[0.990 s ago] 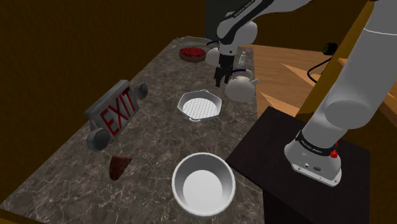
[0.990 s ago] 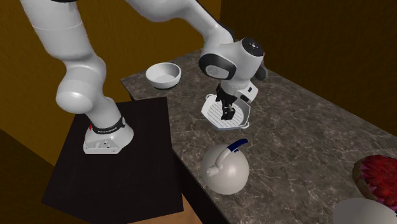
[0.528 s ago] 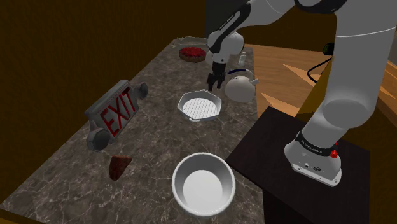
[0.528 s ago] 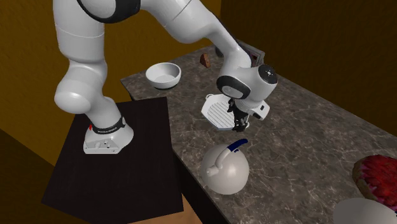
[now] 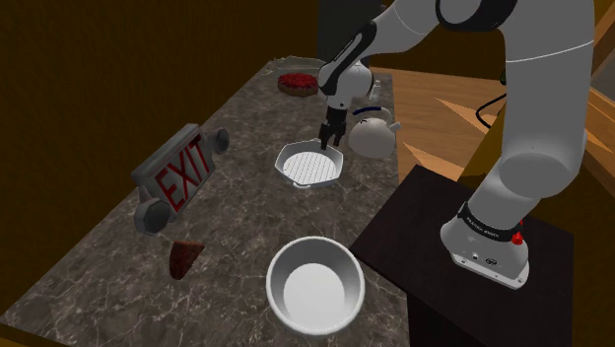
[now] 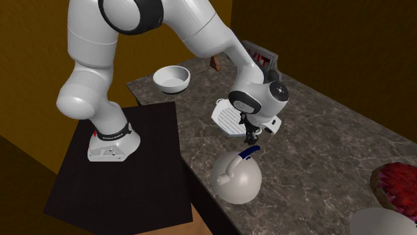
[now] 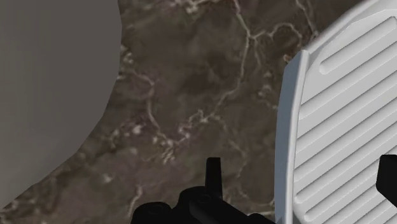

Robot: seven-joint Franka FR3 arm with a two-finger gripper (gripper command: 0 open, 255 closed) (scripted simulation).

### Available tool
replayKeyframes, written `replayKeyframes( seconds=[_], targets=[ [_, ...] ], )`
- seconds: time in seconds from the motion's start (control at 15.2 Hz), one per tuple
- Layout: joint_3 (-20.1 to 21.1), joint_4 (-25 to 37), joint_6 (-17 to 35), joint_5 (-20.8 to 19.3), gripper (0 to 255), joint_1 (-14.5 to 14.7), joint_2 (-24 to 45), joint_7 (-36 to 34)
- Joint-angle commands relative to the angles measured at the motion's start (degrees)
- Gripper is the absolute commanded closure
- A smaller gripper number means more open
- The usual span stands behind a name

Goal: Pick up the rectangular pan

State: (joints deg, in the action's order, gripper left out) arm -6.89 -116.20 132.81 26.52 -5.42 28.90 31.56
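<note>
Red "EXIT" on grey sign (image 5: 182, 179), near ridged white pan (image 5: 308, 166)

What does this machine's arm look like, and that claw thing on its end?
The arm is smooth, rounded white tubes linked by dark joints. A black band with small white lettering rings its base, beside a red button. The gripper is white, with two slim black fingers.

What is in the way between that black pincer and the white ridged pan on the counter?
Nothing visible does. The pincer is right at the white ridged pan, its open fingers either side of the pan's rim in the wrist view. The white kettle sits close beside, not between them.
</note>
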Motion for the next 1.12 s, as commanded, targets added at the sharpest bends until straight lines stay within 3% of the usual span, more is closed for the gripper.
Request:
replayKeyframes(
  seconds=[0.0, 0.07, 0.66, 1.06],
  targets=[
    [0.13, 0.12, 0.48, 0.24, 0, -0.07, 0.61, 0.25],
    [0.13, 0.23, 0.47, 0.24, 255, -0.1, 0.71, 0.27],
    [0.13, 0.13, 0.48, 0.24, 255, -0.07, 0.61, 0.25],
    [-0.67, -0.34, -2.56, -1.25, 255, 0.4, -3.12, -1.38]
  ],
)
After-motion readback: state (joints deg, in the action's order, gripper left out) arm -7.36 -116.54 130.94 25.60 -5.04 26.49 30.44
